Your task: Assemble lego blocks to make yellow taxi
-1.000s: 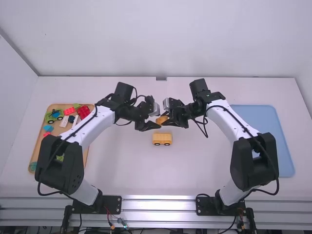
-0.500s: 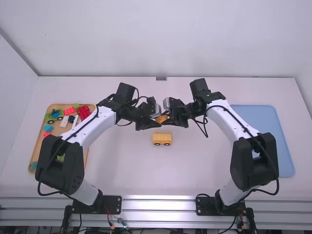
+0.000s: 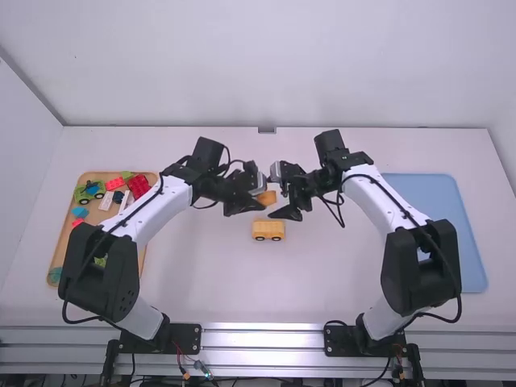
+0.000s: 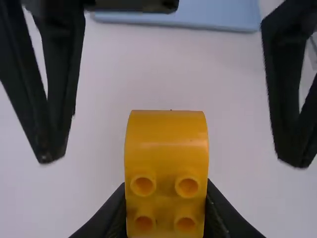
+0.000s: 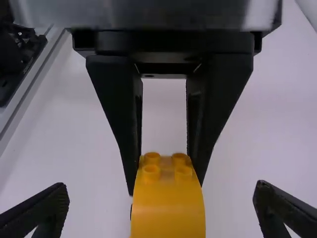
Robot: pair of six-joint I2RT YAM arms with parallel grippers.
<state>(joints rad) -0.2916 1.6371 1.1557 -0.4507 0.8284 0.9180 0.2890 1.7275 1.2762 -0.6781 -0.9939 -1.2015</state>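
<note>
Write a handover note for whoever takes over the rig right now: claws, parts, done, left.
Left claw: shut on the curved yellow brick, held above the table between the arms.
Right claw: open, its fingers on either side of that brick, not touching it.
Parts: the yellow wheeled piece stands on the table near the claws; other blocks lie in the wooden tray beside the left arm.
Done: the wheeled piece is out on the table.
Left: the curved brick is not yet on it; fitting it there is probably next.
</note>
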